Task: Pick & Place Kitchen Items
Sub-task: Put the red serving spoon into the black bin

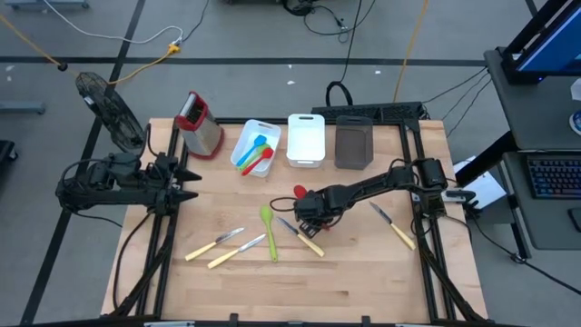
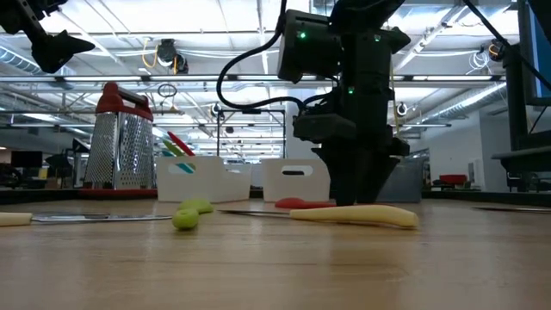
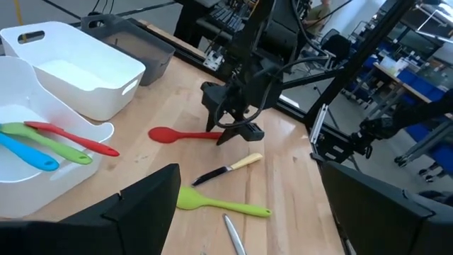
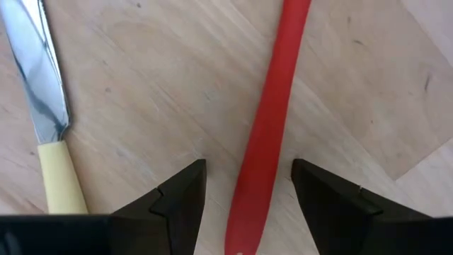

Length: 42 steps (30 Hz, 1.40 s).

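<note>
Pale wooden planking is filling the middle of the high view, and this surface (image 1: 345,272) is carrying three bins along its upper edge, with a box grater (image 1: 201,124) standing to their left. The right tool (image 1: 307,211) is hanging low at frame centre, its fingers spread apart and straddling the handle of a red spoon (image 1: 300,192) that is lying flat, still ungrasped. The left tool (image 1: 188,183) is waiting released at the left edge of the surface. A green spatula (image 1: 269,229) and yellow-handled knives (image 1: 307,238) are lying just below the right tool, and three more utensils are already sitting in the leftmost white bin (image 1: 247,138). In the right wrist view one knife (image 4: 46,120) is resting near the spoon's handle. The likely slip: the handle is slim and lying flush on the wood, so the fingers may be closing above it and skidding it sideways, or nudging that neighbouring knife.
</note>
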Tool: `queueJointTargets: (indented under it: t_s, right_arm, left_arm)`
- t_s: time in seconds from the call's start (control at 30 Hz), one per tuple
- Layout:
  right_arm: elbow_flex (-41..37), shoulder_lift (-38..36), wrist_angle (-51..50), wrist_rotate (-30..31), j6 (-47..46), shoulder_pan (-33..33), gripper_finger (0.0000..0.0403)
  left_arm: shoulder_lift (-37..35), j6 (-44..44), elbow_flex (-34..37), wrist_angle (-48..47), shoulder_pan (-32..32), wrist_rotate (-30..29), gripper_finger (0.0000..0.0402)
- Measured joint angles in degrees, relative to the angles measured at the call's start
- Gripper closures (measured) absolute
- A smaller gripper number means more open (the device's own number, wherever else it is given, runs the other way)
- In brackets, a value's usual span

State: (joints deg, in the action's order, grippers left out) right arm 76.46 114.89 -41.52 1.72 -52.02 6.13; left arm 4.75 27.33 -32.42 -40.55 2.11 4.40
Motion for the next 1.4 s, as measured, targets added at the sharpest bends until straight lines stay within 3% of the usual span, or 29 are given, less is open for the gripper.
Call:
queueJointTargets:
  t_s: [0.53, 0.67, 0.93, 1.4]
  right_arm:
    - [-0.8, 0.3, -2.7, 0.7, -3.0, 0.0, 0.0208]
    - [-4.0, 0.3, -2.7, -0.6, -5.0, -0.1, 0.0245]
    - [-8.2, -0.3, -0.6, -2.0, -6.1, -0.1, 0.0357]
    - [-8.6, -2.9, 1.2, -2.6, -6.0, -0.1, 0.0359]
  left_arm:
    - [0.0, -0.5, 0.0, 0.0, 0.0, 0.0, 0.0050]
    - [0.0, -0.5, 0.0, 0.1, 0.0, 0.0, 0.0050]
    - [0.0, -0.5, 0.0, 0.3, 0.0, 0.0, 0.0050]
    - [0.0, -0.2, 0.0, 0.4, 0.0, 0.0, 0.0050]
